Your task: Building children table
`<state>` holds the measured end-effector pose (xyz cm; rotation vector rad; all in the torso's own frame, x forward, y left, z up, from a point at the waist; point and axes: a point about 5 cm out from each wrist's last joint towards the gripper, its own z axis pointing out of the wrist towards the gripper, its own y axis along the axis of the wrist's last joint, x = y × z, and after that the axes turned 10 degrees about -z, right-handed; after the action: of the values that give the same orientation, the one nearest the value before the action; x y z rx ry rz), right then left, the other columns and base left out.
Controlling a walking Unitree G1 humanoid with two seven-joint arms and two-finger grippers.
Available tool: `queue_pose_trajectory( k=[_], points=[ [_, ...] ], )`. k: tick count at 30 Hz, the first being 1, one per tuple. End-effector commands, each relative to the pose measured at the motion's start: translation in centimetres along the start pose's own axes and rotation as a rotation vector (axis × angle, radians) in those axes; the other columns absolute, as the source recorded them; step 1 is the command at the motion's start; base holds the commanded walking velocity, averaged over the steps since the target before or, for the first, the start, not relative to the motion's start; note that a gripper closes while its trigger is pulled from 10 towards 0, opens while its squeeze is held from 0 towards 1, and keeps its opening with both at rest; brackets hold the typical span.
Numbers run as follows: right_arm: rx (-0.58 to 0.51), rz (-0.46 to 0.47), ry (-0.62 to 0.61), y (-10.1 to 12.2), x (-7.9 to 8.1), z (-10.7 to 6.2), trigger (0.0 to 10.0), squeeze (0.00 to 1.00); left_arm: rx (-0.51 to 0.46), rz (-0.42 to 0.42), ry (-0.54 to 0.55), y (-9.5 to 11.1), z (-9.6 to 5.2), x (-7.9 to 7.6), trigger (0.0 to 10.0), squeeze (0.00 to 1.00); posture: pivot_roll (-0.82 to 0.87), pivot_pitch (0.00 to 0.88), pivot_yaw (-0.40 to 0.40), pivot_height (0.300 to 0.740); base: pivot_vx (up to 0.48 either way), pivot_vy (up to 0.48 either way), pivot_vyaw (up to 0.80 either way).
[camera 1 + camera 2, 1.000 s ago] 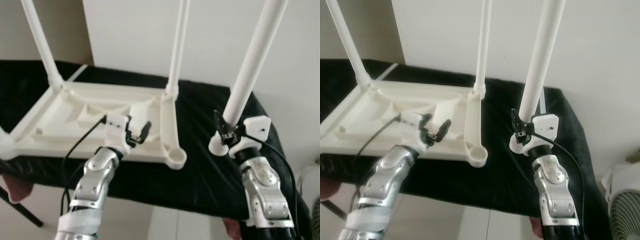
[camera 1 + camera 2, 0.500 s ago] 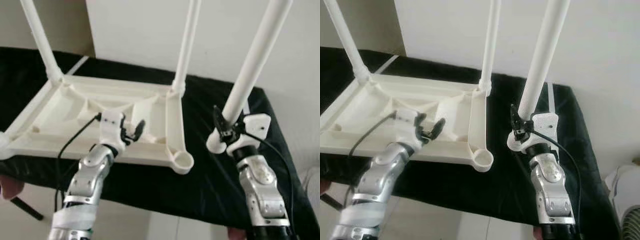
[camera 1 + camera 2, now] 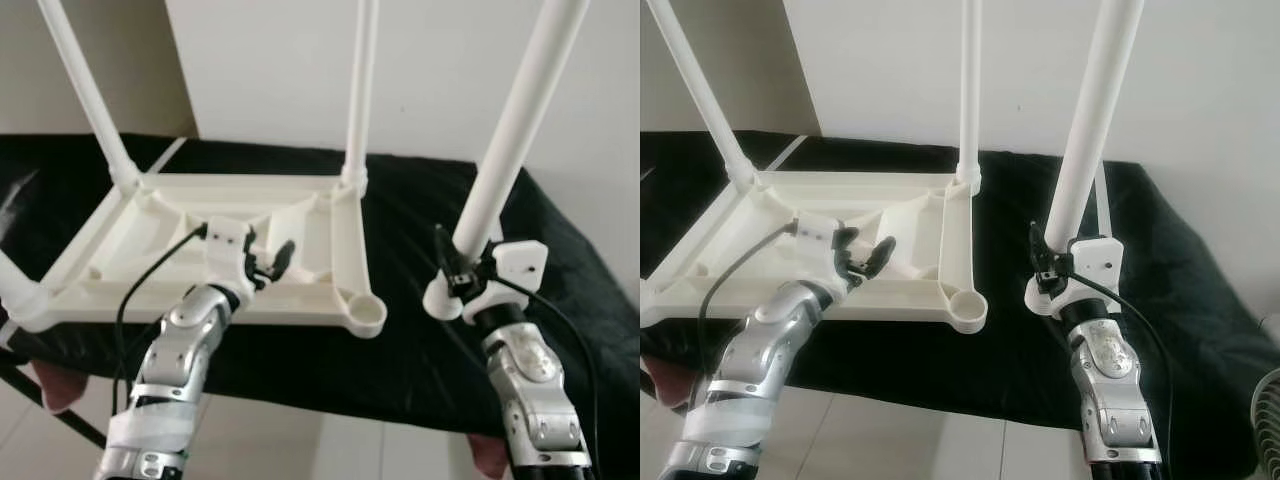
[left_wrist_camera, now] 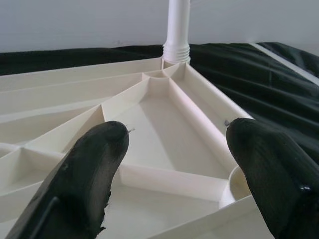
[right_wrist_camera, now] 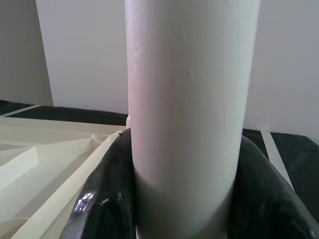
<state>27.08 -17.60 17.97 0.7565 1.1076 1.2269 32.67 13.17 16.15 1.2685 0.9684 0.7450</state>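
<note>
**A:** Jaws first: how do we stand on each side?

**B:** Our right gripper [image 3: 1042, 262] is clamped around the loose table leg [image 3: 1087, 140]. In the right wrist view both black fingers [image 5: 102, 199] press against the white tube, 1 on each side, near its lower end. We hold that leg almost upright, leaning slightly to the right at the top, over the black cloth [image 3: 1180, 300].

**A:** And the left?

**B:** Our left gripper [image 3: 268, 262] is spread wide and grips nothing. It hovers just above the near right part of the upturned tabletop [image 3: 120, 225], with the 2 fingers [image 4: 89, 164] apart over the ribbed underside.

**A:** Where does the tabletop lie from the held leg?

**B:** It rests upside down on the black cloth, left of our right gripper. Its near right corner socket [image 3: 368, 315] sits open, with the foot of the held leg to its right, near but apart from it.

**A:** What else do we see standing on it?

**B:** We see 2 fitted legs rising from the far corners, the far left leg [image 3: 88, 95] slanting and the far right leg [image 3: 358, 90] nearly upright. Behind them stands a white wall [image 3: 450, 60].
</note>
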Motion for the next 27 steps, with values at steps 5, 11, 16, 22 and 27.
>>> queue_pose_trajectory(
  k=[5,11,16,22,27],
  points=[
    [-0.032,-0.008,-0.048,0.7,-0.1,-0.3,10.0,0.0,0.046,-0.013,-0.096,-0.5,0.1,-0.3,10.0,0.0,0.02,0.003,0.059,0.74,0.0,0.283,0.0],
    [-0.031,-0.009,-0.082,0.7,-0.4,-0.4,10.0,0.0,0.04,-0.018,-0.107,-0.2,0.4,-0.4,10.0,0.0,0.02,0.002,0.067,0.74,0.0,0.283,0.0],
    [-0.032,-0.015,-0.09,0.7,-0.6,-0.5,10.0,0.0,0.044,-0.013,-0.116,-0.1,0.5,-0.4,10.0,0.0,0.01,0.002,0.073,0.74,0.0,0.293,0.0],
    [-0.08,-0.034,-0.142,1.5,-1.4,-0.5,10.0,0.0,0.039,0.003,-0.129,0.1,0.7,-0.6,10.0,0.0,0.01,0.0,0.077,0.74,0.0,0.309,0.0],
    [-0.147,-0.045,-0.172,2.8,-1.9,-0.3,10.0,0.0,0.036,0.003,-0.137,0.2,0.8,-0.7,10.0,0.0,0.01,0.0,0.078,0.74,0.0,0.313,0.0]
  ],
)
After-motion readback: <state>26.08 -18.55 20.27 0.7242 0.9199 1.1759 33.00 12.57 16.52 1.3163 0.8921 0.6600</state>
